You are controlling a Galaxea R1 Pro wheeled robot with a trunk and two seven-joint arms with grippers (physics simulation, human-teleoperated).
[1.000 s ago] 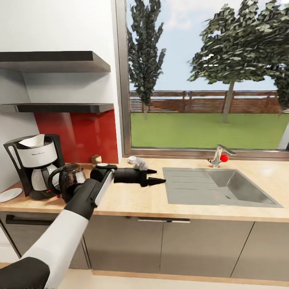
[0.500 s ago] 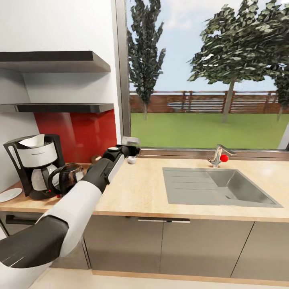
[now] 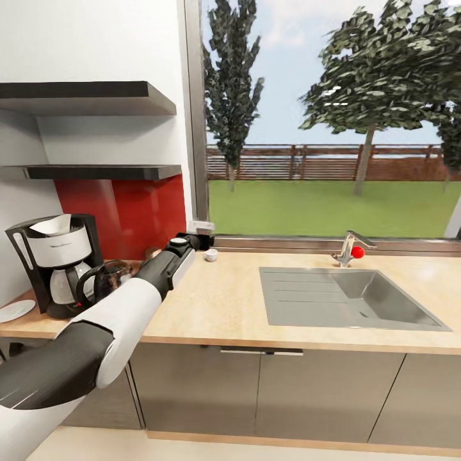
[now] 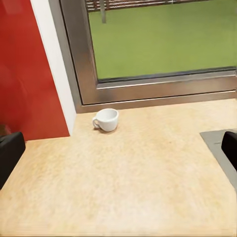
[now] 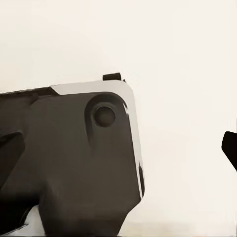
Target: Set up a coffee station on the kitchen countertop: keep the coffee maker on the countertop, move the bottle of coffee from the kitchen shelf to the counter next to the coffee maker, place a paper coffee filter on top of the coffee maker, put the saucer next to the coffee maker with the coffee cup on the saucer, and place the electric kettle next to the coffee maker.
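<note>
The black coffee maker [image 3: 54, 262] stands at the counter's left end with a white paper filter [image 3: 54, 224] on top. A dark glass electric kettle [image 3: 110, 276] sits beside it, partly behind my left arm. The white saucer [image 3: 14, 310] lies at the far left edge. A small white coffee cup [image 3: 210, 255] [image 4: 106, 119] rests upright by the window frame. My left gripper [image 3: 202, 241] [image 4: 118, 153] hovers just short of the cup, open, with nothing between its fingers. My right gripper [image 5: 123, 148] shows two fingertips wide apart, one at each side edge of the picture.
A steel sink [image 3: 378, 298] with a tap [image 3: 349, 248] takes up the counter's right half. Two dark wall shelves [image 3: 96, 171] hang above the coffee maker. A red backsplash [image 3: 137, 214] and the window frame [image 3: 198, 192] close off the back. A small brown object [image 3: 152, 253] peeks out behind my left arm.
My left arm has swung from pointing right over the counter to reaching back toward the window and the cup. Over the last half second it has only shifted slightly.
</note>
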